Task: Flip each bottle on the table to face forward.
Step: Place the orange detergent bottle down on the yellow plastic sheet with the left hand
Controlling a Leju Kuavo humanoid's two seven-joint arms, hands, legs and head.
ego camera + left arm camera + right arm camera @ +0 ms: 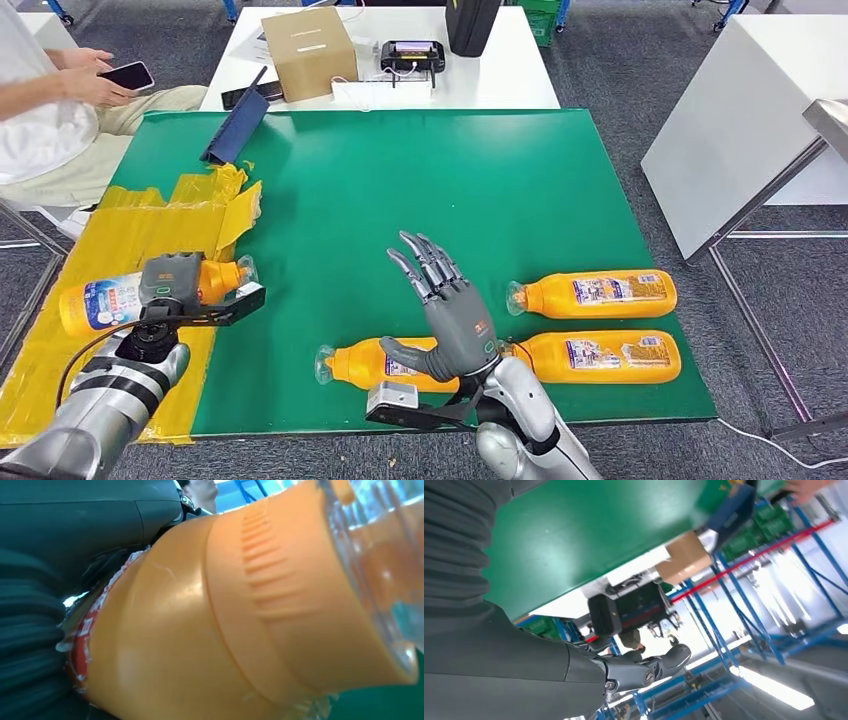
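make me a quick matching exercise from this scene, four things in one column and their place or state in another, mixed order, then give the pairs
Things:
1. left hand
2. right hand
3. cardboard box
4. phone

Places or states:
A. in a person's hands at the far left
B. holds an orange bottle over the yellow tape
C. on the white table beyond the green mat
D. raised, fingers spread, holding nothing

Pairs: 1-B, 2-D, 3-C, 4-A
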